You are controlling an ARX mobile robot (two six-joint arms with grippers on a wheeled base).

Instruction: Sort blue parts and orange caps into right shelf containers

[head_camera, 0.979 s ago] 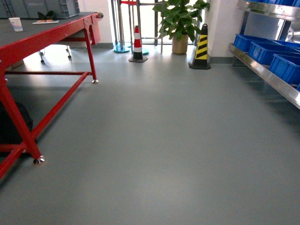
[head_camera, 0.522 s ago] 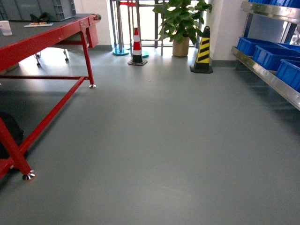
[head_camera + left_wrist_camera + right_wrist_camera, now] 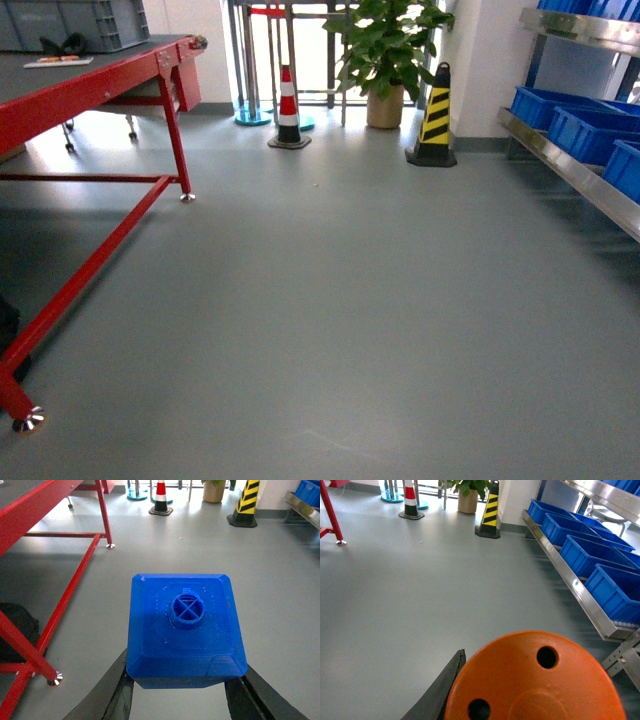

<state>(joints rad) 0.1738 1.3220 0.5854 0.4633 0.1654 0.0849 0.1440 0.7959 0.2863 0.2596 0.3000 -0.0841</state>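
My left pincer (image 3: 182, 692) is closed on a blue part (image 3: 185, 630), its dark fingers (image 3: 120, 695) pressed to either lower side of the block, stud facing up at frame centre. My right pincer (image 3: 520, 715) carries an orange cap (image 3: 535, 680) that fills the bottom of its view; only one finger shows at lower left, so I judge it clamped rather than see it fully.

The risk, as I read it, is in travel: both pieces are held by their sides only, so a jolt of the base could let one slip to the floor (image 3: 330, 330). The cap also blocks much of my right view, so I could misjudge a crate's rim when lowering it.

The floor is smooth grey and bare ahead. The shelf (image 3: 570, 580) runs along the right edge with blue crates (image 3: 585, 555) in a row. A red table (image 3: 90, 80) stands upper left; two cones (image 3: 288, 100) and a potted plant (image 3: 385, 50) sit at top centre.
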